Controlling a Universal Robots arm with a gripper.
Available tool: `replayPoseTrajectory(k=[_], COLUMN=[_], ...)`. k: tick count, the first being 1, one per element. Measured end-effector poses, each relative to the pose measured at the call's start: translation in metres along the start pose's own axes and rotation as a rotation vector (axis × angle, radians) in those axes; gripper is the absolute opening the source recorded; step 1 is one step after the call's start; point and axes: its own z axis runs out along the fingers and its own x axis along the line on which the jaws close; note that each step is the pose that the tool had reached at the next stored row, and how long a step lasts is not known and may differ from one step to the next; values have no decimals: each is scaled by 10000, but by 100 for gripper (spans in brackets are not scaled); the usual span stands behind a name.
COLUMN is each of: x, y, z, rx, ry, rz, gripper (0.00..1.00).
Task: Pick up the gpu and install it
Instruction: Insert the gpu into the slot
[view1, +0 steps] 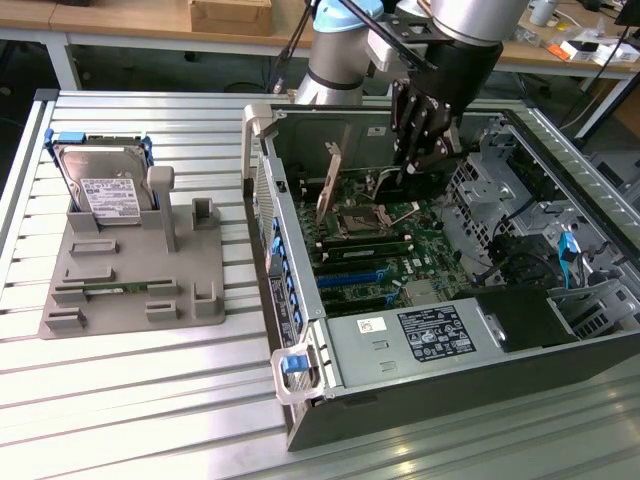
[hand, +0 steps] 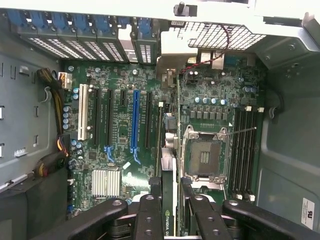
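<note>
Exterior view: open PC case lies on its side on the slatted metal counter, motherboard facing up inside it. Gripper hangs inside the case above the motherboard, toward the far wall. Its fingers are clamped on the gpu, a thin card seen from its broad side that stands over the board, metal bracket at its left end, lower edge near the CPU socket. Blue expansion slots lie on the board on the near side of that socket. Power supply with a black label sits in the case at its near end. Drive bays and a blue cable fill the case end toward the exterior view's right. Off the case, toward the exterior view's left, a grey fixture tray sits on the counter; a hard drive with a white label stands in its far slot, and a thin memory stick lies in a low slot.

Wrist view: fingers grip the gpu from both sides; the card runs edge-on between them, a logo on its green edge. Below it the motherboard fills the case floor, with the CPU socket just beside the card's line, the long blue slot on the card's other side, and a silver heatsink near the fingers.
</note>
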Motion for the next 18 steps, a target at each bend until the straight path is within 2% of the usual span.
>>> replayPoseTrajectory(k=[18], x=[1], y=[0], z=[95], rx=[-3], ry=[48], rz=[0], gripper=[26])
